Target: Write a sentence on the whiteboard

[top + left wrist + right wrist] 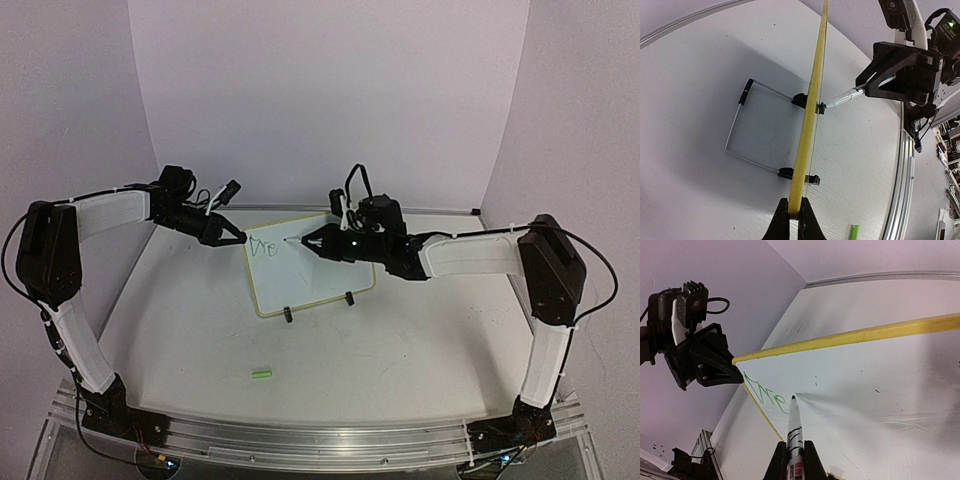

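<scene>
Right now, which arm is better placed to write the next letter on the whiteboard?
Right. The right pincer grips the marker, tip by the green writing on the whiteboard; the left pincer is clamped on its frame.

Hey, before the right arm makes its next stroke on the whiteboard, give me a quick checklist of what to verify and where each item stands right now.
1. The left gripper is shut on the whiteboard frame: ok.
2. The right gripper is shut on the marker: ok.
3. The marker tip is on the board, just right of the green writing: ok, the tip seems to meet its shadow.
4. Both black feet are on the table: ok.
5. Writing finished: not ok, only a few letters.
6. The green cap lies apart from board and arms: ok.
</scene>
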You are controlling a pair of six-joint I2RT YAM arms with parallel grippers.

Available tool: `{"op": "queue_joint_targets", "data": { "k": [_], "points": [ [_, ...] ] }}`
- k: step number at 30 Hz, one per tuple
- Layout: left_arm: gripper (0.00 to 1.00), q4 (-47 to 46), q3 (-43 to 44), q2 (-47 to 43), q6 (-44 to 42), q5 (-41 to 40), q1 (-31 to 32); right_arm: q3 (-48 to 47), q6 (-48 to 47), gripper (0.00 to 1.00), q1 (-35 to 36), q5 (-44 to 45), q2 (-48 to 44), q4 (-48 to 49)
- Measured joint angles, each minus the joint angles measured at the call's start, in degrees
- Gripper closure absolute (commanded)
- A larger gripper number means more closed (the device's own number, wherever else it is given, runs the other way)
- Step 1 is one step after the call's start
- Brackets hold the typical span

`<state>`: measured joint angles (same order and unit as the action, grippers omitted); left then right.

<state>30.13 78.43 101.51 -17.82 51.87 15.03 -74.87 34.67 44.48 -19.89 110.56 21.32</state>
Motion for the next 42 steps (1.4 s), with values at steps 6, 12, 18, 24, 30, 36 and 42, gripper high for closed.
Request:
{"op": "queue_joint_targets", "data": {
  "k": [6, 12, 18, 24, 30, 36, 42],
  "points": [
    [1.0, 0.02, 0.0, 0.0, -0.05, -0.01, 0.04, -0.7, 0.39, 1.0, -0.28, -0.51, 0.53, 0.11],
    [1.0, 0.41, 0.2, 0.0, -0.2, -0.06, 0.06, -1.59, 0.53, 1.0, -0.4, -0.9, 1.1, 0.22],
    [1.0, 0.5, 0.31, 0.0, -0.22, -0.07, 0.16, -2.51, 0.51, 1.0, -0.45, -1.73, 1.71, 0.31],
    [1.0, 0.5, 0.31, 0.0, -0.22, -0.08, 0.2, -1.75, 0.53, 1.0, -0.45, -2.43, 1.9, 0.22],
    [1.0, 0.49, 0.31, 0.0, -0.2, -0.18, 0.2, 0.2, 0.55, 1.0, -0.4, -3.04, 1.9, 0.16],
    [1.0, 0.48, 0.31, 0.0, -0.2, -0.25, 0.2, 0.68, 0.53, 1.0, -0.38, -2.73, 1.82, 0.28],
    [1.0, 0.48, 0.31, 0.0, -0.2, -0.46, 0.29, 0.67, 0.48, 1.0, -0.23, -1.95, 1.46, 0.06]
  ]
}}
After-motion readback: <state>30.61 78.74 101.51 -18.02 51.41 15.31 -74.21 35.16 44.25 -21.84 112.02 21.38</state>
